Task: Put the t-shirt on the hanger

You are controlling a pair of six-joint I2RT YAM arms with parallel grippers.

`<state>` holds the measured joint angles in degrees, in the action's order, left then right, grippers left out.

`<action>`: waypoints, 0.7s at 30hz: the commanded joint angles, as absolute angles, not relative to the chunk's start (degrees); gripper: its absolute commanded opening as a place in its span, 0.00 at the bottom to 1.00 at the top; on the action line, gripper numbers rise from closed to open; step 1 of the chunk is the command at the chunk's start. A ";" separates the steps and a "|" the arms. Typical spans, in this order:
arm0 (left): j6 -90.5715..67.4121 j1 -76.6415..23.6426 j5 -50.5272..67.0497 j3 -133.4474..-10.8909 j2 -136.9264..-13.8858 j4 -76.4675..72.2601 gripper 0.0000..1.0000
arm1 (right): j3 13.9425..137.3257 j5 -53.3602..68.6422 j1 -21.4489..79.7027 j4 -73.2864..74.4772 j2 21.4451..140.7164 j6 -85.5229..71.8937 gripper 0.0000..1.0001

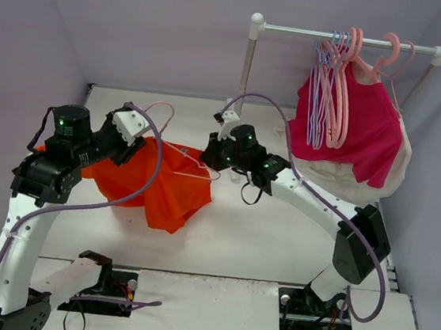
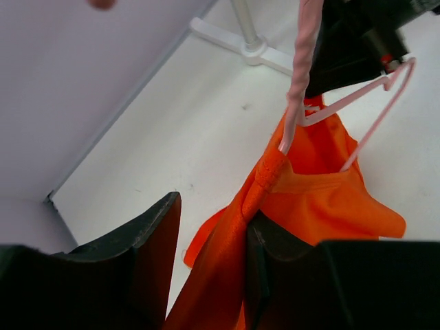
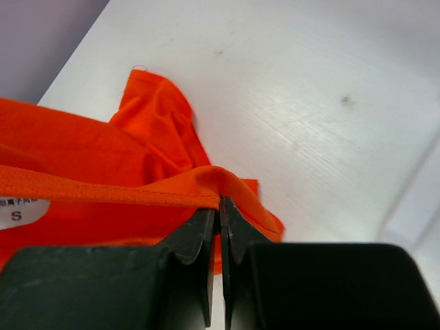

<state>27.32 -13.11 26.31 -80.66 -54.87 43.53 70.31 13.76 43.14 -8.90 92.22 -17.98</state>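
The orange t-shirt [image 1: 166, 187] hangs above the table between my two grippers. The pale pink hanger [image 1: 191, 164] lies across its top, with its hook [image 1: 161, 110] sticking up by the left gripper. In the left wrist view one hanger arm [image 2: 300, 75] runs into the t-shirt's collar [image 2: 269, 168]. My left gripper [image 2: 213, 220] has its jaws apart, and a band of orange cloth [image 2: 220, 268] passes between them against the right finger. My right gripper [image 3: 221, 206] is shut on the collar edge [image 3: 137, 194]. The white size label [image 3: 20, 210] shows inside the neck.
A white clothes rail [image 1: 346, 38] stands at the back right with pink hangers [image 1: 344, 91], lavender hangers [image 1: 318, 92], a magenta shirt [image 1: 368, 126] and a cream cloth [image 1: 346, 183]. Its foot [image 2: 247, 47] is near the shirt. Walls close in on the left and the back.
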 commanded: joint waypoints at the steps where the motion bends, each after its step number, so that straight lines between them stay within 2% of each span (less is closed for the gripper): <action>1: 23.11 -12.92 17.64 -78.82 -51.71 28.16 0.00 | 69.14 12.82 38.89 -7.86 87.23 -14.09 0.00; 11: 16.75 -12.93 8.05 -74.50 -50.29 16.29 0.00 | 67.94 14.22 36.04 -4.66 85.96 -11.79 0.00; 21: 19.16 -12.94 12.26 -71.91 -49.27 16.07 0.00 | 71.94 14.44 35.86 -2.50 87.10 -11.35 0.00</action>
